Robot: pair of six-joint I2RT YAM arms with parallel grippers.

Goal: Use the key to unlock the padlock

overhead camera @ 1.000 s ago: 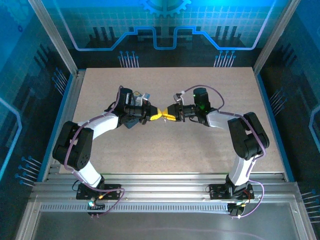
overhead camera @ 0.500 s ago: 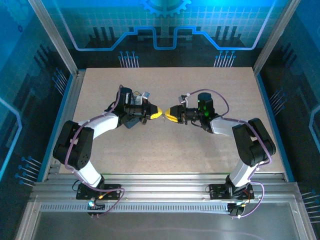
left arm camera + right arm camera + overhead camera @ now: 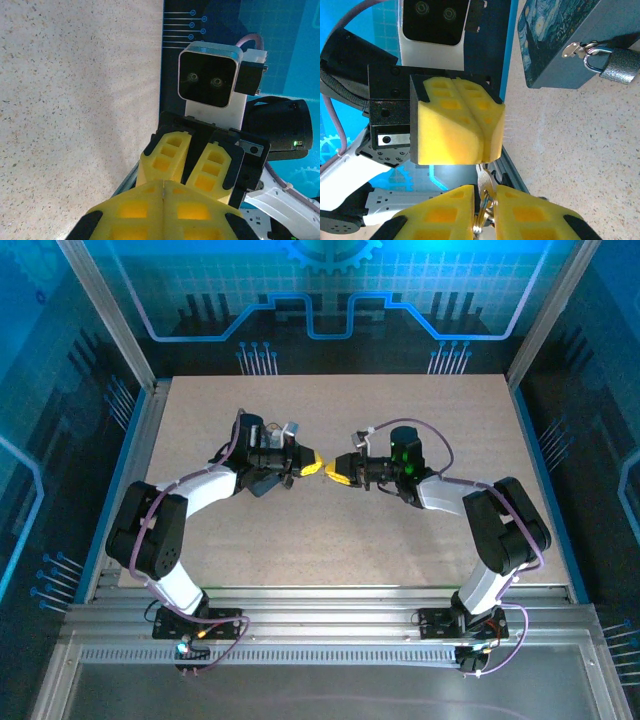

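Nearest: right gripper (image 3: 485, 195) closing yellow pads around small silvery key on ring (image 3: 483, 179), both showing plainly in the gap and beyond the tips. Just beyond: left gripper (image 3: 479, 137) facing it, yellow fingers pressing together, key sticking out from between them towards right gripper. Farther: tiny dark padlock with thin silvery shackle (image 3: 620, 66) hanging off hasp of dark blue swirl-patterned rectangular tin (image 3: 560, 45), resting on speckled table (image 3: 580, 150). Risks looming: key pivoting in soft pads at insertion; grippers bumping tip to tip; tin, seemingly unheld, sliding away under push.
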